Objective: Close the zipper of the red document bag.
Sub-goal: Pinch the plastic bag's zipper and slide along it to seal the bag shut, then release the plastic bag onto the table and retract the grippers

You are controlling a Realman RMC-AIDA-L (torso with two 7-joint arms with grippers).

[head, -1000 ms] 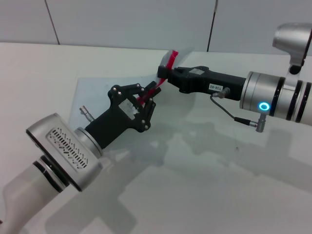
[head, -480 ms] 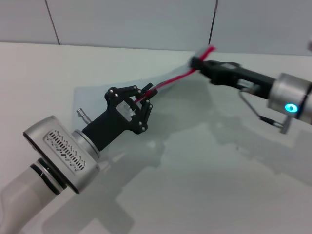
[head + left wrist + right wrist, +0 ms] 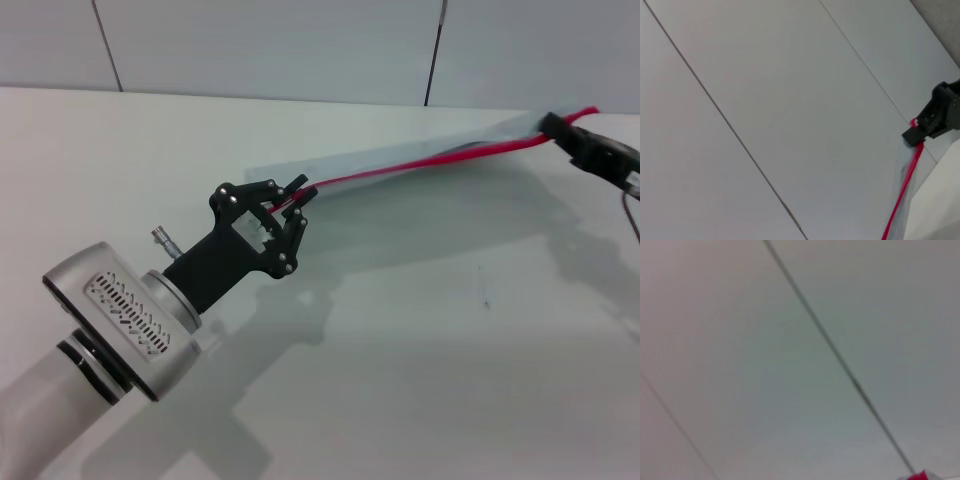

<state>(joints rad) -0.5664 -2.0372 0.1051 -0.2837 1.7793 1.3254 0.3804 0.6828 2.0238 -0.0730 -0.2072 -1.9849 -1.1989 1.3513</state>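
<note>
My left pincer [image 3: 298, 197] clamped on the zipper [image 3: 420, 164] end, my right pincer [image 3: 560, 127] gripping its far end, red document bag [image 3: 400, 158] stretched taut above the table [image 3: 400, 350]

A white table [image 3: 420, 380] meets a pale panelled wall [image 3: 260, 45].

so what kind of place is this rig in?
Probably a lab or test bench, not a home: a plain white table, a bare panelled wall behind it, and only the red document bag, stretched between the left gripper and right gripper.
</note>
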